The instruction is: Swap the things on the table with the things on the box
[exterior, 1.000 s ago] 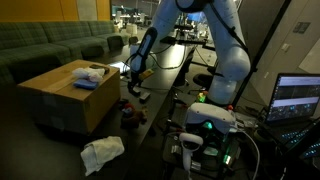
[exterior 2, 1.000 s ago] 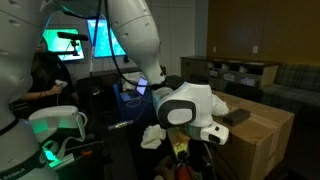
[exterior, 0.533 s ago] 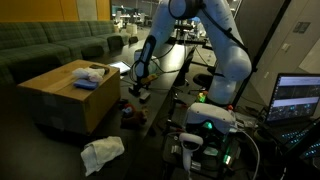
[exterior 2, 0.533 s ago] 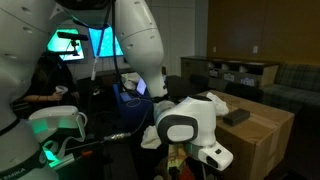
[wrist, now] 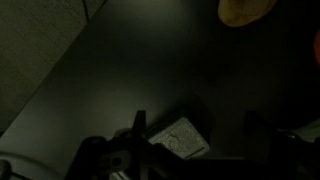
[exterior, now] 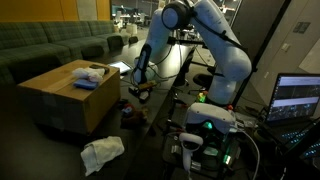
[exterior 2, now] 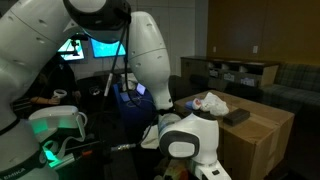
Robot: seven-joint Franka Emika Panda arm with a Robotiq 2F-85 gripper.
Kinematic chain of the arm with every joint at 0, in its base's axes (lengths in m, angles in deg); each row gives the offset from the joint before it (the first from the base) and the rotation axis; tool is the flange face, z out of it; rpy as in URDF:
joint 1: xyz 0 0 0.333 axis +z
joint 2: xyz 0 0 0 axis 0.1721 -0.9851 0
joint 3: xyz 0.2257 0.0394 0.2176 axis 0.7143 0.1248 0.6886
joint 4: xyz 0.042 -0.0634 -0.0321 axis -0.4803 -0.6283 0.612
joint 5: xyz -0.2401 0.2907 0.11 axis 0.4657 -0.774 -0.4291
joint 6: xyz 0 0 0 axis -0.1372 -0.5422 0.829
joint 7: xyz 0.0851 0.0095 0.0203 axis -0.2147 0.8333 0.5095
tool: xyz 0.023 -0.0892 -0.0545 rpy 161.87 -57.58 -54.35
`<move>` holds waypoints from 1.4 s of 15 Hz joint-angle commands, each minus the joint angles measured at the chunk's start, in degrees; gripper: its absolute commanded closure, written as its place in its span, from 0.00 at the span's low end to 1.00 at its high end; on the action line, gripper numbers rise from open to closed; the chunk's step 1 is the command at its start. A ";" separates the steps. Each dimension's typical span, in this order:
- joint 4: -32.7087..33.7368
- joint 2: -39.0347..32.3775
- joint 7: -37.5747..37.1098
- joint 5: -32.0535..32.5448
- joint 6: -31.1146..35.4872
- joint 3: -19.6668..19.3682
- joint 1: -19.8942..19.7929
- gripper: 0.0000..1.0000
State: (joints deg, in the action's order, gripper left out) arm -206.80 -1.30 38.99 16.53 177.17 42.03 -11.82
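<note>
1. While the arm bends low over the dark table (exterior: 152,108), its gripper (exterior: 138,92) hangs just above the tabletop, near the corner of the cardboard box (exterior: 60,105)
2. Seen from the wrist, the jaws stand wide apart and hold nothing; a small pale packet (wrist: 180,138) lies flat on the table between the fingers (wrist: 140,125), and the dim picture does not show whether they touch it
3. At the top edge of the wrist view sits an orange-yellow thing (wrist: 245,9), well apart from the packet
4. On the box top rest a white bundle (exterior 2: 210,103) and, just beside it, a dark flat thing (exterior 2: 236,117)
5. A crumpled white cloth (exterior: 101,152) lies on the table in front of the box
</note>
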 commanded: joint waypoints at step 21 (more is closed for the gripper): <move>20.01 -16.14 -21.04 -6.12 -5.39 -6.08 -2.56 0.00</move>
State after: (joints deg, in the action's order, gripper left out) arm -189.87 -14.94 19.54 10.53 172.84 36.53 -13.98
